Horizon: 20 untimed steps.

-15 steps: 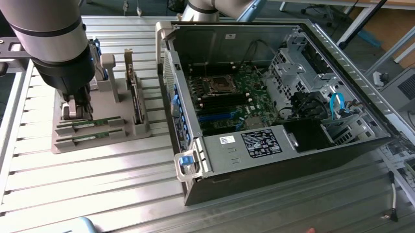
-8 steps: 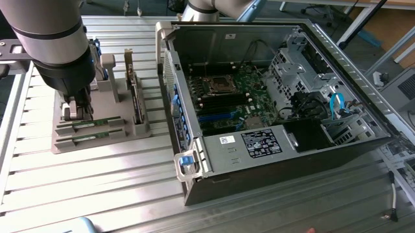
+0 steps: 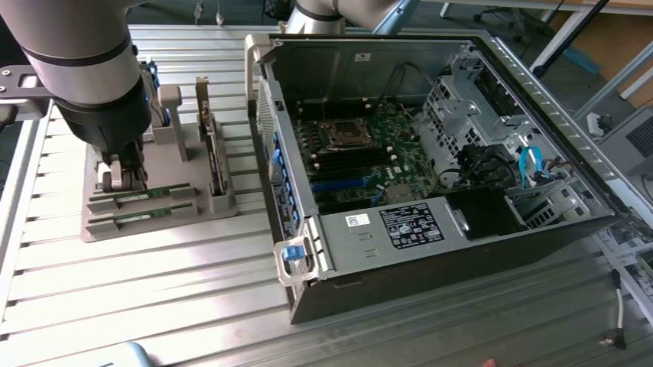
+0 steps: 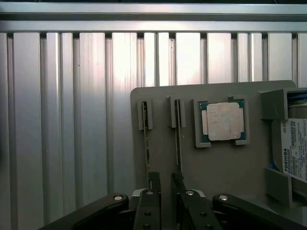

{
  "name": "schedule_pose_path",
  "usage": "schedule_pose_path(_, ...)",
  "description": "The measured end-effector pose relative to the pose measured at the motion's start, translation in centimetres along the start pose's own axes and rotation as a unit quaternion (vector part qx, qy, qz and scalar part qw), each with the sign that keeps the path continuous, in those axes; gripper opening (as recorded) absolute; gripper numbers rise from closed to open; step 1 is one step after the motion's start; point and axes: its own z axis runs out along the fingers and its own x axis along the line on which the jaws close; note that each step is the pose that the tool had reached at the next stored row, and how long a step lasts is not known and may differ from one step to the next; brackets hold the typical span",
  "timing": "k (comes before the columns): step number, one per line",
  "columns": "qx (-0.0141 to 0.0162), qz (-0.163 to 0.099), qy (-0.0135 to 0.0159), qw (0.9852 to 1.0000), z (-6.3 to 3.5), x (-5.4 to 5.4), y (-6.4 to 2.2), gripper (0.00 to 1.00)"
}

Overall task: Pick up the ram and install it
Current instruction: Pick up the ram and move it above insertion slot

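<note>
Two ram sticks stand on edge in slots of a grey holder (image 3: 199, 208), the far ram (image 3: 143, 194) and the near ram (image 3: 138, 218). The wrist view sees both edge-on, one ram (image 4: 146, 143) toward the holder's edge and the other ram (image 4: 178, 139) beside the processor chip (image 4: 221, 121). My gripper (image 3: 118, 182) hangs low over one end of the sticks, open, with bare holder between its tips (image 4: 166, 178). One fingertip (image 4: 178, 180) overlaps the end of the stick nearer the chip. Nothing is held.
The open computer case (image 3: 306, 252) lies at the exterior view's right, its motherboard with memory slots (image 3: 352, 159) exposed. On the holder also stand an expansion card (image 3: 212, 157) and a hard drive (image 4: 293, 148). The table (image 3: 153, 290) is ribbed aluminium.
</note>
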Motion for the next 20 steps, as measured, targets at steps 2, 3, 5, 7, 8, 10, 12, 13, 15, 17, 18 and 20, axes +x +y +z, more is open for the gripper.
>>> schedule_pose_path(2, 0.0000, 0.000, 0.0000, 1.0000, 0.10, 0.00, 0.00, 0.24)
schedule_pose_path(3, 0.0000, 0.000, 0.0000, 1.0000, 0.16, 0.01, -0.01, 0.24)
schedule_pose_path(5, 0.0000, 0.000, 0.0000, 1.0000, 0.25, 0.01, -0.01, 0.24)
schedule_pose_path(7, 0.0000, 0.000, 0.0000, 1.0000, 0.36, 0.01, -0.01, 0.24)
schedule_pose_path(8, 0.0000, 0.000, 0.0000, 1.0000, 0.40, 0.01, -0.02, 0.24)
schedule_pose_path(10, 0.0000, 0.000, 0.0000, 1.0000, 0.50, 0.02, -0.02, 0.24)
schedule_pose_path(12, -0.0001, 0.000, 0.0000, 1.0000, 0.58, 0.02, -0.02, 0.24)
schedule_pose_path(13, 0.0000, 0.000, 0.0000, 1.0000, 0.64, 0.02, -0.03, 0.24)
schedule_pose_path(15, 0.0000, 0.000, 0.0000, 1.0000, 0.76, 0.03, -0.03, 0.24)
schedule_pose_path(17, -0.0001, 0.000, 0.0001, 1.0000, 0.81, 0.03, -0.03, 0.24)
schedule_pose_path(18, -0.0001, 0.000, 0.0001, 1.0000, 0.81, 0.03, -0.03, 0.24)
schedule_pose_path(20, 0.0000, 0.000, 0.0000, 1.0000, 0.82, 0.03, -0.04, 0.24)
